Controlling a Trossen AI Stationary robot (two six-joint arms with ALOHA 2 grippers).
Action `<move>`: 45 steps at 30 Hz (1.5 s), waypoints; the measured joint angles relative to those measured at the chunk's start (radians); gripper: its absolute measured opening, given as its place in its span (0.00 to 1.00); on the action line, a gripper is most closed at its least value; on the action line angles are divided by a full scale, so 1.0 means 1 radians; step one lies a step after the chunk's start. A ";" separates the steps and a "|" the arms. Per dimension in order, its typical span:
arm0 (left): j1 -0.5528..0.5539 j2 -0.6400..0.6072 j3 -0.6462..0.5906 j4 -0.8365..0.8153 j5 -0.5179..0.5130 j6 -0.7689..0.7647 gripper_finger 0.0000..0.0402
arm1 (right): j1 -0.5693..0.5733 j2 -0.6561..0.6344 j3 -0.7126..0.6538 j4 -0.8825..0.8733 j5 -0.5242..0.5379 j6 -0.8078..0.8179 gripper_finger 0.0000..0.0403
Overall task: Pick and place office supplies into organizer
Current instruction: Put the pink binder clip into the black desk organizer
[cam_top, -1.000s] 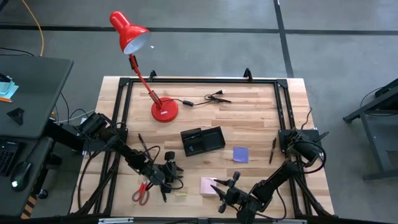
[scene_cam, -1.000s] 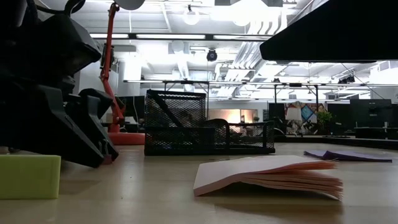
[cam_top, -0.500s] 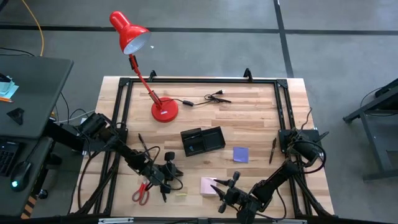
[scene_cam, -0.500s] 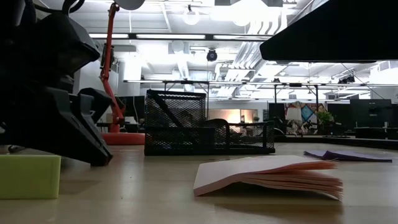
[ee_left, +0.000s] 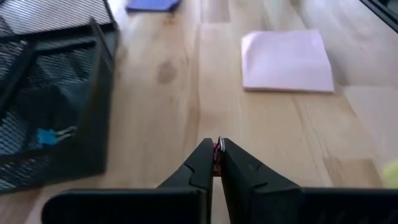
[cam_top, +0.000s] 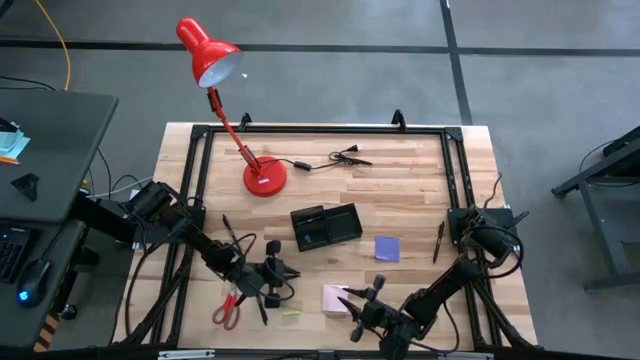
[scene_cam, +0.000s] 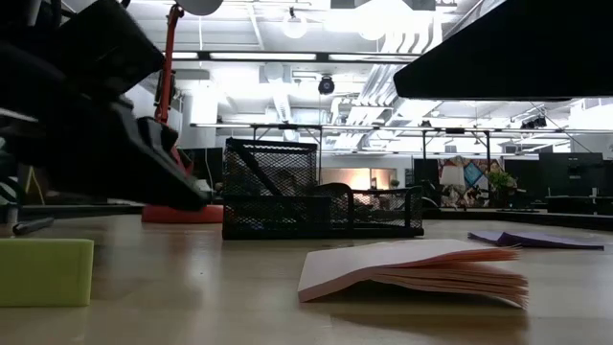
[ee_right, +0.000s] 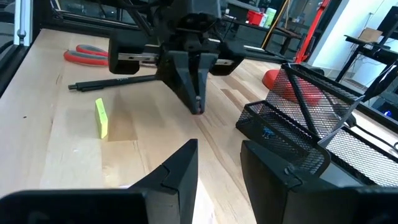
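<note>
Left wrist view, left gripper (ee_left: 217, 151) clenched on small reddish item, right gripper (ee_right: 217, 155) parted, empty.

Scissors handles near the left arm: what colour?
Red, with grey inner loops. The scissors show best in the right wrist view; the high view also shows them.

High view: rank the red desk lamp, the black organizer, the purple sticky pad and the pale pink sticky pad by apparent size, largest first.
1. Red desk lamp, though its raised head sits nearer the camera.
2. Black organizer.
3. Purple sticky pad and pale pink sticky pad: alike; the pink one is partly hidden by the right arm, so unranked.
</note>
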 joint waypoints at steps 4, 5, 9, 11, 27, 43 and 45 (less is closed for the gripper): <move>0.000 0.000 0.023 0.000 -0.063 0.003 0.06 | -0.005 0.000 0.000 -0.007 -0.002 0.016 0.28; 0.000 0.000 0.030 -0.001 -0.080 0.013 0.05 | -0.006 0.000 0.000 -0.007 -0.003 0.017 0.28; 0.004 0.000 0.063 -0.002 -0.182 0.025 0.01 | -0.013 0.000 0.000 -0.007 -0.018 0.019 0.28; 0.016 0.000 0.080 -0.002 -0.209 0.025 0.02 | -0.013 0.000 0.000 -0.007 -0.018 0.023 0.28; 0.238 0.000 0.107 -0.043 -0.096 -0.059 0.04 | -0.013 0.000 0.000 -0.007 -0.025 0.024 0.28; 0.274 0.000 0.107 -0.108 -0.103 -0.115 0.07 | -0.013 0.000 0.000 -0.007 -0.025 0.027 0.28; 0.274 0.000 0.107 -0.108 -0.104 -0.115 0.07 | -0.013 0.000 0.000 -0.007 -0.025 0.027 0.28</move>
